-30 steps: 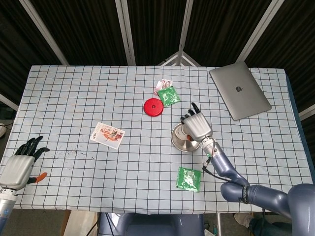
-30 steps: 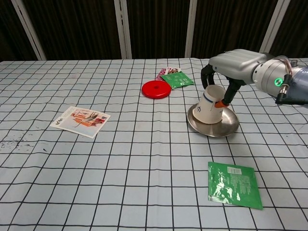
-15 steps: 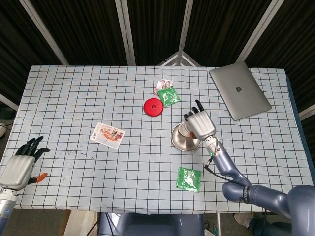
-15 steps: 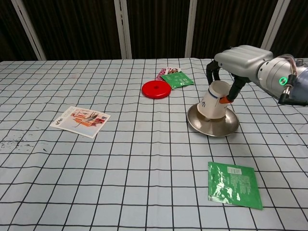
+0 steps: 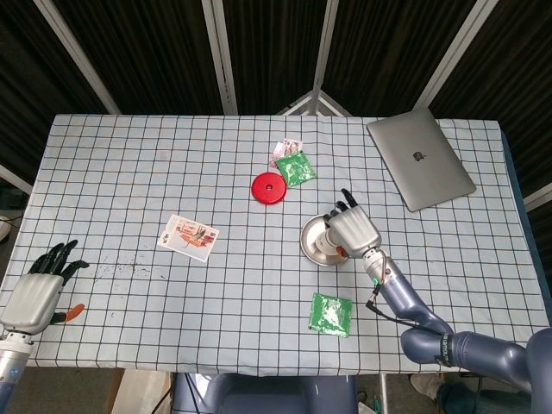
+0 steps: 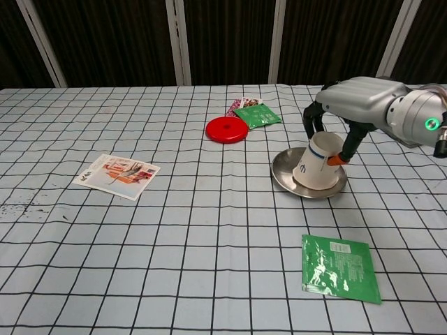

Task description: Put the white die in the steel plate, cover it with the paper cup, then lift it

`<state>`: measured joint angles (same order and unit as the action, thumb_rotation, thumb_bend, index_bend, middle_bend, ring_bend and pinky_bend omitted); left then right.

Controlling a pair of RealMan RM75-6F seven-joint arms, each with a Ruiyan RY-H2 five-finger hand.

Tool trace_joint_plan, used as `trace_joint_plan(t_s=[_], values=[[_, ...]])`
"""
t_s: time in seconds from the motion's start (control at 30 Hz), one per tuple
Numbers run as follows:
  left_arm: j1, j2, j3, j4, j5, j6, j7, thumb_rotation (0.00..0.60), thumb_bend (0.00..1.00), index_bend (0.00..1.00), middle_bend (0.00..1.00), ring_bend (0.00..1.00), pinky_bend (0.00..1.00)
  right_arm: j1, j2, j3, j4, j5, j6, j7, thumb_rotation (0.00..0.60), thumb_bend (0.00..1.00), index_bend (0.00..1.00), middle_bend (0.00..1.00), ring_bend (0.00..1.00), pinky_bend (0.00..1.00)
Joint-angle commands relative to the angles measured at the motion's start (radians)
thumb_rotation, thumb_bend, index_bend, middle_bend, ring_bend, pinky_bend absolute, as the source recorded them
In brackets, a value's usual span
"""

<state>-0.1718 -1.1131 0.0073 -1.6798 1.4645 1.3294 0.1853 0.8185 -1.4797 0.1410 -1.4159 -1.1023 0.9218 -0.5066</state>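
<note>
The steel plate (image 6: 281, 172) sits right of the table's middle. On it stands the paper cup (image 6: 316, 166), mouth down and tilted, its rim toward the plate's left side. My right hand (image 6: 357, 105) comes over it from above and grips its upper end between fingers and thumb. In the head view the right hand (image 5: 352, 230) covers only the right part of the cup (image 5: 327, 247) and plate (image 5: 306, 235). No white die shows in either view. My left hand (image 5: 39, 289) hangs off the table's front left corner, fingers spread and holding nothing.
A red disc (image 6: 227, 129) and snack packets (image 6: 255, 113) lie behind the plate. A green packet (image 6: 339, 267) lies in front of it. A printed card (image 6: 116, 172) is at the left, and a closed laptop (image 5: 420, 169) at the back right.
My right hand has carried the cup rightward across the plate, raising it briefly and then lowering it again, still tilted. The left hand has barely moved.
</note>
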Motion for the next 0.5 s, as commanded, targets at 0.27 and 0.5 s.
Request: trace_joint_plan(t_s=[0.27, 0.5], values=[[-0.001, 0.003, 0.000, 0.000, 0.001, -0.001, -0.006, 0.600, 0.28, 0.27, 0.00, 0.00, 0.13, 0.010, 0.010, -0.003, -0.052, 0.004, -0.006, -0.031, 0.600, 0.41, 0.58, 0.48, 0.25, 0.00], [-0.001, 0.006, 0.002, 0.000, 0.003, -0.001, -0.014, 0.600, 0.28, 0.27, 0.00, 0.00, 0.13, 0.022, -0.015, 0.000, -0.047, -0.003, -0.011, -0.027, 0.600, 0.42, 0.58, 0.48, 0.25, 0.00]])
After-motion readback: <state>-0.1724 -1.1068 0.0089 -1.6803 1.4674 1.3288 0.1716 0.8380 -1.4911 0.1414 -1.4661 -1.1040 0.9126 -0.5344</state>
